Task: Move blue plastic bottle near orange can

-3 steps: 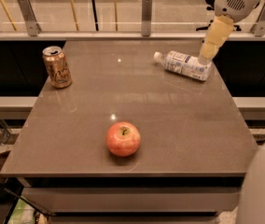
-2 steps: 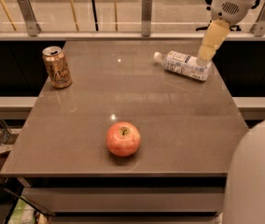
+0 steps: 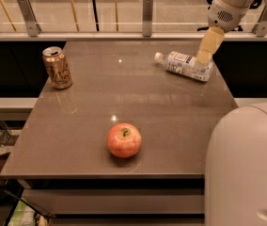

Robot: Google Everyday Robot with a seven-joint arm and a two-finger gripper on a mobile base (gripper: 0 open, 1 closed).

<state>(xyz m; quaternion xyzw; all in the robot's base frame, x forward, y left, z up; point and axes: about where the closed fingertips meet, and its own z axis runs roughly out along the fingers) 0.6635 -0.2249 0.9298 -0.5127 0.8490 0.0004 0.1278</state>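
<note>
The blue plastic bottle (image 3: 184, 65) lies on its side at the far right of the brown table (image 3: 91, 107), its white cap pointing left. The orange can (image 3: 57, 68) stands upright at the far left of the table. My gripper (image 3: 207, 48) hangs from the arm at the top right, its tan fingers (image 3: 209, 42) pointing down at the bottle's right end, just above it or touching it. It holds nothing that I can see.
A red-orange apple (image 3: 124, 140) sits near the table's front middle. A railing with metal posts (image 3: 147, 14) runs behind the table. My white robot body (image 3: 246, 168) fills the lower right corner.
The gripper has come down slightly toward the bottle's right end. The robot body fills more of the lower right. Bottle, can and apple have not moved.
</note>
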